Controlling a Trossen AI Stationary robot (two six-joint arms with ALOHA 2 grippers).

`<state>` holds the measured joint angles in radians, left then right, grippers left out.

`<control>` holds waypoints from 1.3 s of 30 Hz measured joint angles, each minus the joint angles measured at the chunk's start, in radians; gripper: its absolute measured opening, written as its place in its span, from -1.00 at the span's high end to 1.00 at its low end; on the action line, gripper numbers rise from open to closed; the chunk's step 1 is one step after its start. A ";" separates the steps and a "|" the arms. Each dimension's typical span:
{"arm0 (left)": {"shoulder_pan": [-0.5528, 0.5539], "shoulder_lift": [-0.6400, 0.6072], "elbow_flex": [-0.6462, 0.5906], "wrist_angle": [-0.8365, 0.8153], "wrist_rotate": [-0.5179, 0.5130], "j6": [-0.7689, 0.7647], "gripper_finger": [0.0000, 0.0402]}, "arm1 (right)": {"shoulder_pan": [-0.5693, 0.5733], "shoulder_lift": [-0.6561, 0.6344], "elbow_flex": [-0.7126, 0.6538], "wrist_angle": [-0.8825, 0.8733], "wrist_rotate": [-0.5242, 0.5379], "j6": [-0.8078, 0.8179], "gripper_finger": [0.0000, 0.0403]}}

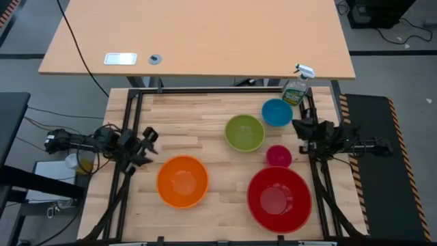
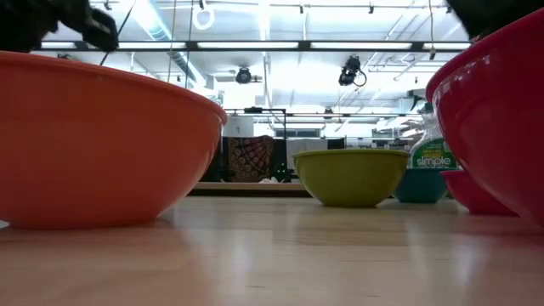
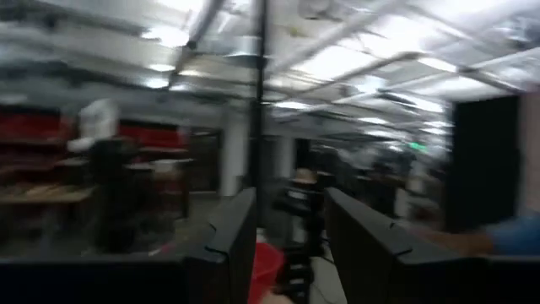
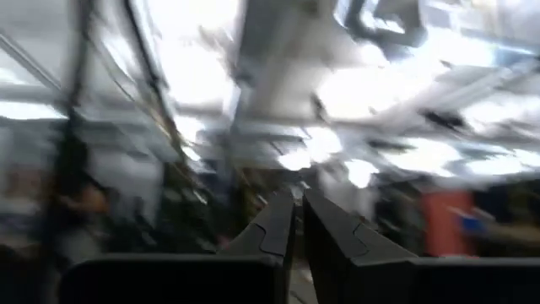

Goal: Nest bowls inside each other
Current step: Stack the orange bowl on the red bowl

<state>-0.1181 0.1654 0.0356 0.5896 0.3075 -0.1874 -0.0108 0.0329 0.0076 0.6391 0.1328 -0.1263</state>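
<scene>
Five bowls rest apart on their bases on the wooden table. The orange bowl (image 1: 182, 180) (image 2: 93, 144) is near left, the big red bowl (image 1: 278, 198) (image 2: 497, 110) near right. The lime green bowl (image 1: 244, 132) (image 2: 350, 176) stands mid-table. The blue bowl (image 1: 276, 112) (image 2: 422, 185) is far right, and the small pink bowl (image 1: 278, 156) (image 2: 476, 191) sits between blue and red. My left gripper (image 1: 145, 145) (image 3: 291, 232) hovers open at the left edge, above and beside the orange bowl. My right gripper (image 1: 302, 128) (image 4: 298, 221) is shut at the right edge, by the blue and pink bowls.
A green spray bottle (image 1: 298, 87) (image 2: 433, 149) stands at the table's far right corner, just behind the blue bowl. A light wooden desk (image 1: 198, 34) lies beyond the far edge. Black frame rails (image 1: 126, 123) run along both side edges.
</scene>
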 joint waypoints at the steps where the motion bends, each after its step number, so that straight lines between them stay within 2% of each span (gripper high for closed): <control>1: 0.000 0.001 0.006 0.002 0.009 0.009 0.29 | 0.000 0.000 0.000 0.007 -0.058 0.003 0.81; 7: 0.001 0.003 0.031 0.000 -0.010 -0.021 0.29 | 0.007 0.002 -0.001 0.011 -0.363 0.080 0.81; 9: 0.001 0.005 0.039 -0.013 -0.047 -0.070 0.29 | 0.007 0.002 -0.001 0.014 -0.434 0.126 0.81; 12: 0.001 0.005 0.070 -0.104 -0.118 -0.089 0.29 | 0.007 0.002 -0.001 0.014 -0.482 0.196 0.81; 15: 0.001 0.012 0.129 -0.302 -0.221 -0.063 0.29 | 0.007 0.002 -0.001 0.030 -0.456 0.301 0.81; 17: 0.001 0.027 0.175 -0.432 -0.308 -0.060 0.26 | 0.007 0.002 0.004 0.039 -0.346 0.385 0.81; 20: 0.001 0.062 0.255 -0.562 -0.370 -0.043 0.23 | 0.008 0.052 0.039 0.037 -0.210 0.439 0.81; 23: 0.001 0.104 0.344 -0.686 -0.418 -0.035 0.19 | 0.011 0.196 0.115 0.018 -0.153 0.447 0.81; 26: 0.001 0.147 0.423 -0.828 -0.491 -0.034 0.14 | 0.019 0.416 0.235 -0.008 -0.072 0.443 0.81; 29: 0.001 0.185 0.461 -0.922 -0.508 -0.046 0.09 | 0.024 0.660 0.396 -0.105 -0.021 0.451 0.81; 35: 0.002 0.230 0.468 -0.930 -0.509 -0.058 0.04 | 0.042 1.092 0.773 -0.437 -0.017 0.525 0.81; 39: 0.002 0.225 0.468 -0.913 -0.509 -0.026 0.04 | 0.090 1.336 1.007 -0.638 0.055 0.524 0.81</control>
<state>-0.1161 0.3900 0.5037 -0.3230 -0.2012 -0.2132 0.0796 1.3692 1.0148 0.0013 0.1880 0.3977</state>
